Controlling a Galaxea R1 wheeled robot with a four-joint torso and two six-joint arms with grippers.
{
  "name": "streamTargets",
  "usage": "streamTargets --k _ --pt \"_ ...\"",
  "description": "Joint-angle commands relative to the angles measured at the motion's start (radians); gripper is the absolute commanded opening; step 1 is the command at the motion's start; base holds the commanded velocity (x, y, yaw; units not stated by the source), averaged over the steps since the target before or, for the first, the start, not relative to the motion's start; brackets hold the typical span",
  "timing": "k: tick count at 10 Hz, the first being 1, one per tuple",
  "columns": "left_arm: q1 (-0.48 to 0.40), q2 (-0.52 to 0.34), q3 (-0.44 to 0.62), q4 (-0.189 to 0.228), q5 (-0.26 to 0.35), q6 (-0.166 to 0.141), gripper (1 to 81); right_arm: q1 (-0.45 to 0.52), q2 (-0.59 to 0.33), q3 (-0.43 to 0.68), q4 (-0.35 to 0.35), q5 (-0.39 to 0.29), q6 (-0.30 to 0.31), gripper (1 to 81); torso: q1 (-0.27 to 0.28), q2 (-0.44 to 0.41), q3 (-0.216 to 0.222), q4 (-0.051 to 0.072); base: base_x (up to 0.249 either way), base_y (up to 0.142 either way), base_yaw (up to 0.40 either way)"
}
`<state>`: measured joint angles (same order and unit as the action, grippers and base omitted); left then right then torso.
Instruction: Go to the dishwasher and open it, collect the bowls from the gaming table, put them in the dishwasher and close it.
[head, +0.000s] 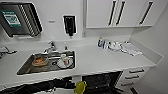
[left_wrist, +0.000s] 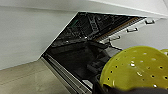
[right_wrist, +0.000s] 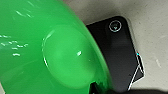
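Observation:
The dishwasher (head: 102, 81) stands open under the white counter, its dark inside with wire racks (left_wrist: 82, 42) showing. My left arm reaches in from the left, and my left gripper (head: 75, 86) is shut on the yellow bowl (head: 80, 87), held in the air just in front of the opening. The left wrist view has the same yellow bowl (left_wrist: 135, 70) close up beside the racks. In the right wrist view, my right gripper (right_wrist: 96, 88) is shut on the rim of the wide green bowl (right_wrist: 50, 50), held above a pale floor. The gaming table is out of view.
A steel sink (head: 25, 67) in the counter holds dishes, with a faucet (head: 51, 46) behind it. A bottle (head: 100, 42) and cloths (head: 130, 48) lie at the counter's back right. Drawers with black handles (head: 136, 71) adjoin the dishwasher on its right. Wall cabinets (head: 117, 12) hang above.

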<state>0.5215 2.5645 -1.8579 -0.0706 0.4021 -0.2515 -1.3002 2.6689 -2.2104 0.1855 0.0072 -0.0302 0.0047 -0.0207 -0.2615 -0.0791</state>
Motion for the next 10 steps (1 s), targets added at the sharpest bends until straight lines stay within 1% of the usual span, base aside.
streamTargets --k 1,3,4,8,10 --pt "-0.157 0.033 -0.017 0.003 0.030 -0.002 1.0 0.032 -0.027 0.009 0.002 -0.069 -0.005 1.0 0.000 0.000 0.000 0.000 0.000 0.000 0.000" --pt "-0.191 0.097 -0.073 0.000 0.044 -0.002 1.0 0.028 -0.025 0.009 0.002 -0.067 -0.005 1.0 0.000 0.000 0.000 0.000 0.000 0.000 0.000" --pt "-0.208 0.130 -0.108 -0.001 0.075 -0.002 1.0 0.028 -0.024 0.009 0.002 -0.067 -0.005 1.0 0.000 0.000 0.000 0.000 0.000 0.000 0.000" --pt "-0.247 0.250 -0.236 0.005 0.081 0.000 1.0 0.028 -0.011 0.006 0.002 -0.067 -0.005 1.0 0.000 0.000 0.000 0.000 0.000 0.000 0.000" --pt "-0.251 0.301 -0.262 0.008 0.096 0.000 1.0 0.028 -0.001 -0.011 0.002 -0.069 -0.005 1.0 0.000 0.000 0.000 0.000 0.000 0.000 0.000"
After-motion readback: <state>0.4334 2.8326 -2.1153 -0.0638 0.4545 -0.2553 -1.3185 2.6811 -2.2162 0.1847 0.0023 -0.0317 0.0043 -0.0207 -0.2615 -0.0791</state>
